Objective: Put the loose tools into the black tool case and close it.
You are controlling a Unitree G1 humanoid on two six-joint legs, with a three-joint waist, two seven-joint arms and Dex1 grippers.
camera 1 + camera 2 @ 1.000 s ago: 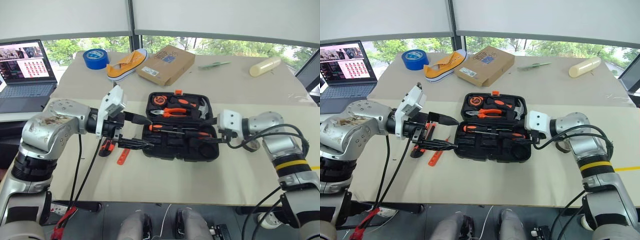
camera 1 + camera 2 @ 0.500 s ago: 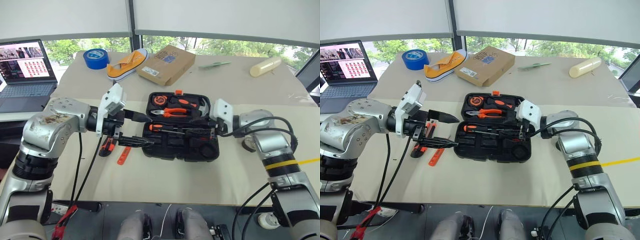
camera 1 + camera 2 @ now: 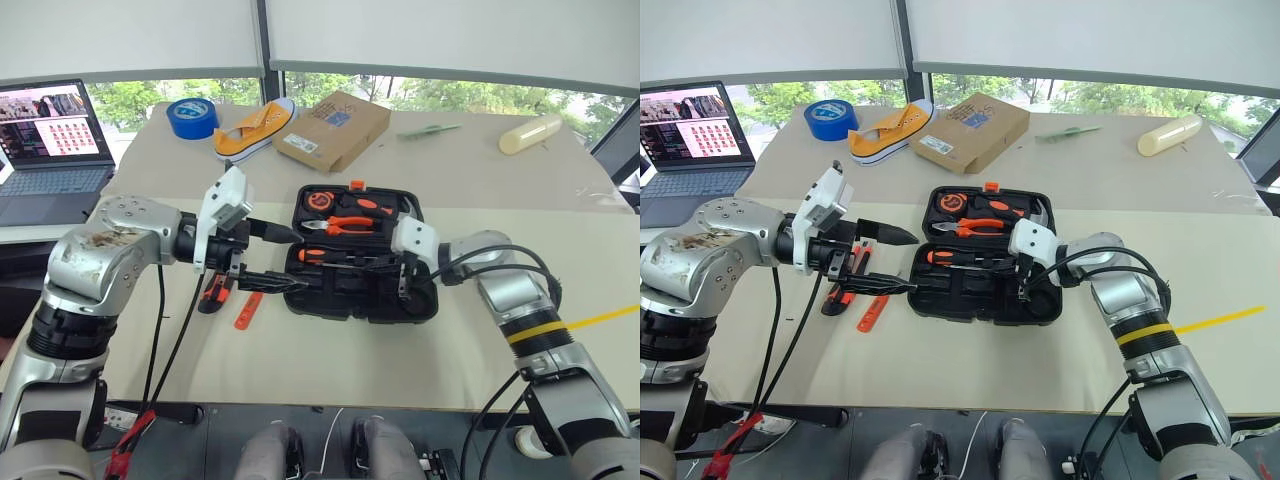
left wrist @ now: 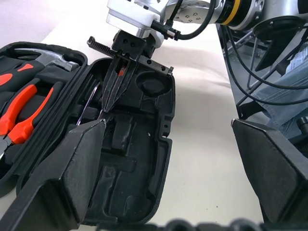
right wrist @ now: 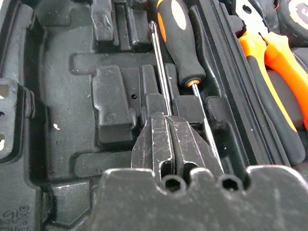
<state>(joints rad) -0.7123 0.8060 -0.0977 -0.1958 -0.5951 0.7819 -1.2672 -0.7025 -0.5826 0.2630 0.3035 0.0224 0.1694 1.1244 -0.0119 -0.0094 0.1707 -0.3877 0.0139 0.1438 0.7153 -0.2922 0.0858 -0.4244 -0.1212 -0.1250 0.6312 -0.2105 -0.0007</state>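
The black tool case [image 3: 345, 298] lies open mid-table, its orange latch at the far edge. Two orange-and-black screwdrivers [image 3: 350, 258] lie in its near half, seen close up as a handle [image 5: 179, 36] and thin shafts. My right gripper [image 3: 403, 285] is shut and points down into that half, tips at one screwdriver's shaft [image 5: 160, 72]; whether it pinches the shaft I cannot tell. My left gripper [image 3: 300, 263] hangs open above the case's left edge with nothing in it. An orange-black utility knife [image 3: 213, 292] and a thin orange tester screwdriver [image 3: 246, 310] lie on the table left of the case.
Orange pliers [image 3: 350, 222], a tape measure [image 3: 320, 200] and a hammer [image 3: 405, 212] fill the case's far half. At the back stand a blue tape roll [image 3: 192, 117], a yellow shoe [image 3: 253, 128], a cardboard box [image 3: 332, 130] and a pale cylinder [image 3: 530, 132]. A laptop [image 3: 50, 140] sits far left.
My right gripper has closed and swung left and down from the case's right edge into its near half. The left arm has stayed still and open.
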